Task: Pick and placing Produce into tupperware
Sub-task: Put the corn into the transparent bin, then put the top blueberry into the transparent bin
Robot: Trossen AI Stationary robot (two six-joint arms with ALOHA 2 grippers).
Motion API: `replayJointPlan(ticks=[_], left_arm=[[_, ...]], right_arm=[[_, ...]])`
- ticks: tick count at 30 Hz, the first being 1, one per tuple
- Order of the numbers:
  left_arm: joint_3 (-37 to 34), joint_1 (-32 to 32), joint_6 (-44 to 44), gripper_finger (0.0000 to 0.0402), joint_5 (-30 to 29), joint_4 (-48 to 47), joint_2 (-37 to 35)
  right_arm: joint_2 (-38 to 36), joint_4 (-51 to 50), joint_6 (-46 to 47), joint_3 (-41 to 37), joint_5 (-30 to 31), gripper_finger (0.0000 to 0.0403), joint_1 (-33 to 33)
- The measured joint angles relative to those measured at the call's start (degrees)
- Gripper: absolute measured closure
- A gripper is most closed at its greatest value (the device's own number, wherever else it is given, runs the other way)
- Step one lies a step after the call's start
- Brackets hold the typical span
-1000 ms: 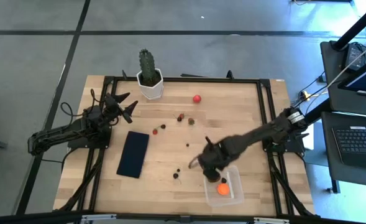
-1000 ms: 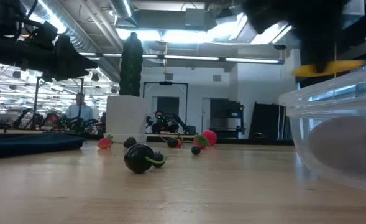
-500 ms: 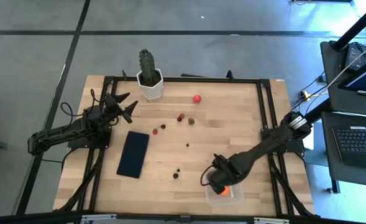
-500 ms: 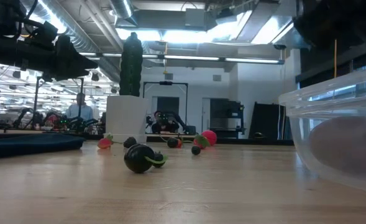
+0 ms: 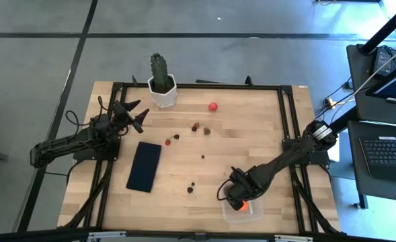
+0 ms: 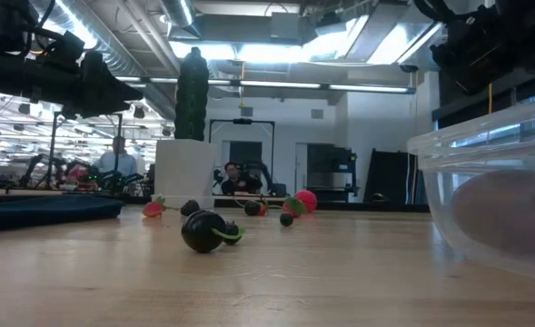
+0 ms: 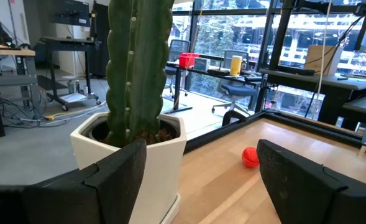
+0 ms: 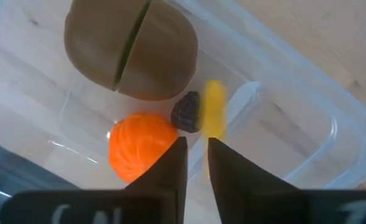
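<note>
The clear tupperware (image 8: pixel 307 124) sat at the table's near right edge, holding a brown halved fruit (image 8: pixel 133 46), an orange ball (image 8: pixel 139 143), a thin yellow piece (image 8: pixel 215 112) and a dark berry (image 8: pixel 186 112). Above it the right gripper (image 8: pixel 196 158) stood barely parted, empty. The left gripper (image 7: pixel 201 180) gaped wide, empty, beside the cactus pot (image 7: pixel 139 155)

tupperware (image 6: pixel 485 204) cut off by the low view's edge, its inside blurry, right end effector (image 5: pixel 236 197) hiding most of it from above
</note>
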Motion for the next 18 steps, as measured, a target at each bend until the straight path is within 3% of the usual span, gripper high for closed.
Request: replayJointPlan(ticks=[11,18], left_arm=[[0.0,0.0,0.0,0.0104,0.0,0.0,0.0],[0.0,0.0,0.0,0.0104,0.0,0.0,0.0]], right_arm=[[0.0,-0.2,-0.3,0.0,-0.5,0.0258,-0.5],[0.0,0.8,-6.8,0.0,-1.6,0.0211,-2.8]])
